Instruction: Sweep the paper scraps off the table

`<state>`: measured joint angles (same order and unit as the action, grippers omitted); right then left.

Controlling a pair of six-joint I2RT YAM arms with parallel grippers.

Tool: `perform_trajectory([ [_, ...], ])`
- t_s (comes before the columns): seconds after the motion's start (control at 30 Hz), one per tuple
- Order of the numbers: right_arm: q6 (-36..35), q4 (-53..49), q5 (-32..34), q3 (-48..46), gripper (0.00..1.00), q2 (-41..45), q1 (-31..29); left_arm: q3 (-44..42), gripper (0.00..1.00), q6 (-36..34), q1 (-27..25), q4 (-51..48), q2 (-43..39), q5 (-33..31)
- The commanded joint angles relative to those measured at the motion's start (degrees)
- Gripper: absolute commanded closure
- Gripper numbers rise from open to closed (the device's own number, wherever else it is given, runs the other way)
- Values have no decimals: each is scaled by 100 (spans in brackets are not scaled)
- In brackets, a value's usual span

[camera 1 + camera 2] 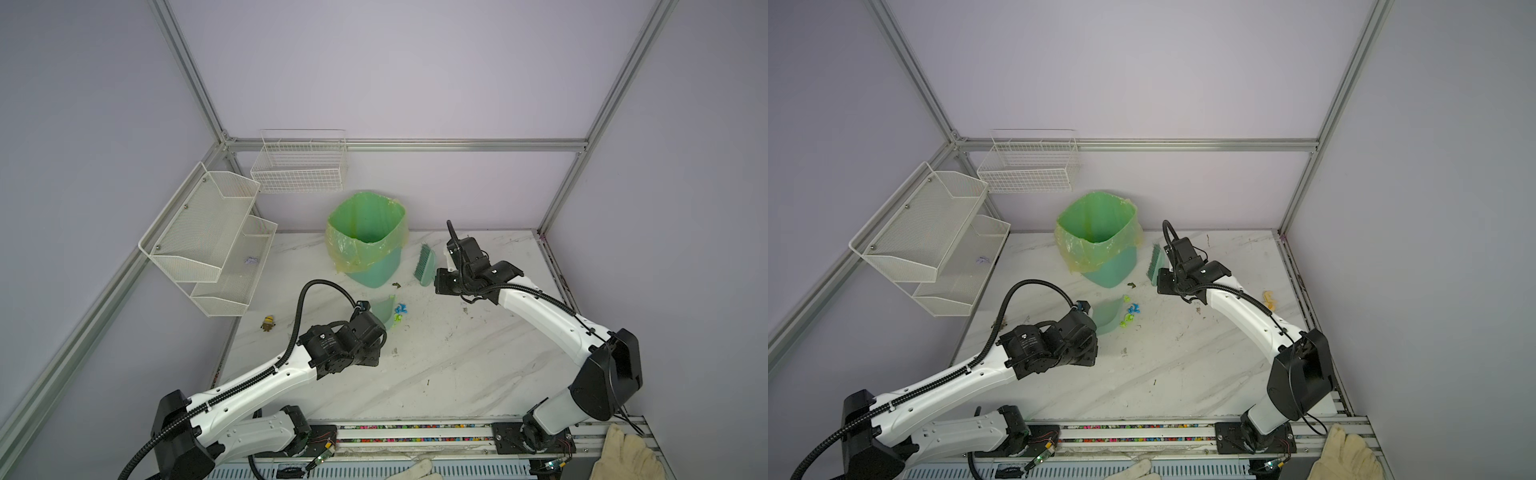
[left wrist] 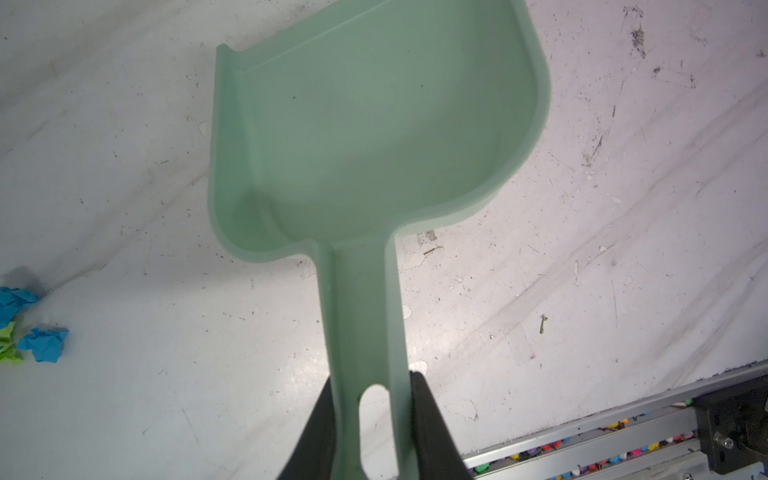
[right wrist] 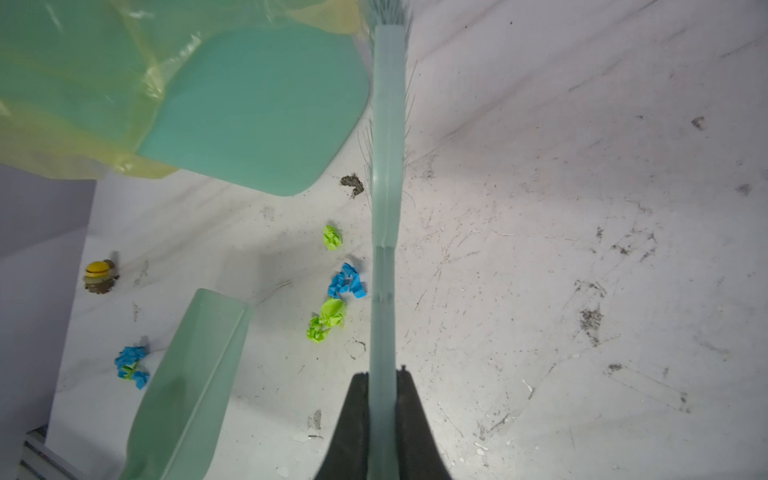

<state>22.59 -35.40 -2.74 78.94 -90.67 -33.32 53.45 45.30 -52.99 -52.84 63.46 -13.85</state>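
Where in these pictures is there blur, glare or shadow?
In both top views the light is even, shadows on the table faint. In the left wrist view pale glare lies beside the handle of the dustpan. In the right wrist view the near brush looks soft, the paper scraps sharper.

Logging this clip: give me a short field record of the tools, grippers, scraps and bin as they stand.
left gripper: shut on the handle of the pale green plastic dustpan
right gripper: shut on the handle of the pale green bristle brush
dustpan contents: none visible
paper scraps: blue and lime wads on the white marble-look table, most between dustpan and brush
bin: teal bin with green bag liner, beyond the scraps
task state: scraps not yet swept up
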Motion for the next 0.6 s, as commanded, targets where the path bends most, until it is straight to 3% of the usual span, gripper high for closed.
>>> perform_trajectory([
  [0.0, -627, -496, 457, 210, 100, -131, -21, -212, 100, 104, -197, -35, 1, -201],
  [0.27, -1369, -919, 1348, 940, 100, -686, -758, -329, 100, 182, -603, -174, 58, -288],
  [0.57, -1972, -1284, 1965, 1466, 100, -1209, -1128, -176, 100, 23, -912, -354, 510, -531],
])
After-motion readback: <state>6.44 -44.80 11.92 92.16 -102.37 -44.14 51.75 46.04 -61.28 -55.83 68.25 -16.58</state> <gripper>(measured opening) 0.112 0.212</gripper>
